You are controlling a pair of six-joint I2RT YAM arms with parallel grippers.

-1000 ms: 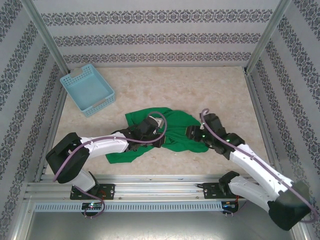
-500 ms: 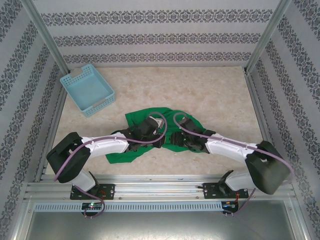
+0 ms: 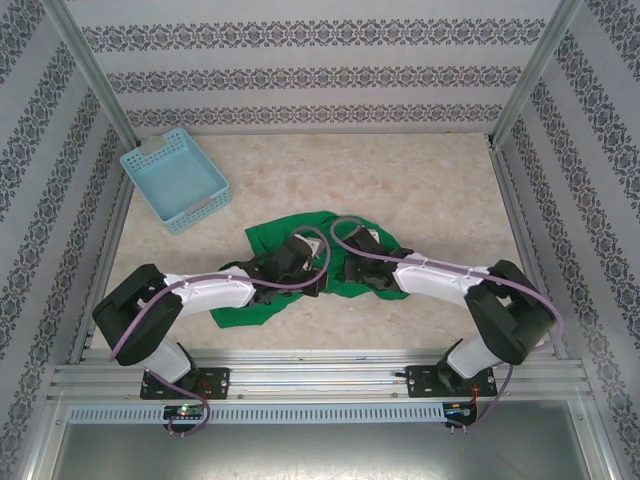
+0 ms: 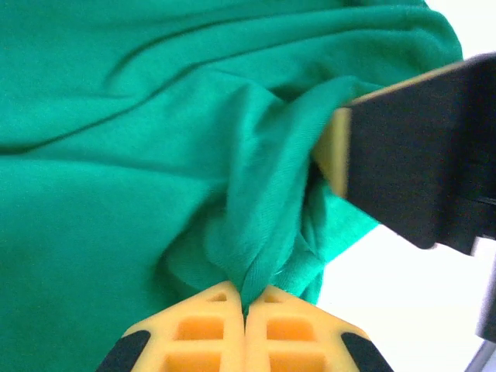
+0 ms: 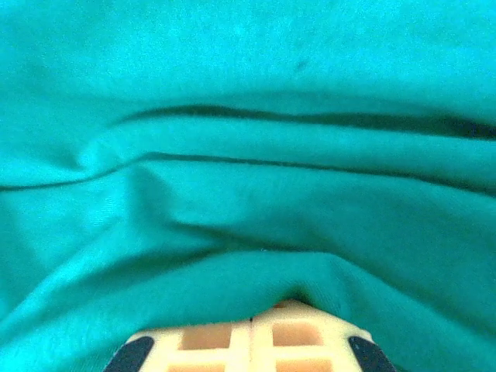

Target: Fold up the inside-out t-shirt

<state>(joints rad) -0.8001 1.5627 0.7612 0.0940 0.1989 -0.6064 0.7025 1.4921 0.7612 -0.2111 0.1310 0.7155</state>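
My left gripper (image 4: 245, 306) and right gripper (image 5: 252, 316) each pinch the crumpled shirt (image 3: 266, 240). That's the grasping step; next I'd open my left gripper and close it again.

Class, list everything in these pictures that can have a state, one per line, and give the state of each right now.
t-shirt: unfolded, crumpled in a heap on the table, pinched by both grippers.
left gripper: shut on a bunched fold of the t-shirt.
right gripper: shut, with t-shirt cloth gathered at its tips.
basket: upright, open side up, at the far left, apart from the t-shirt.
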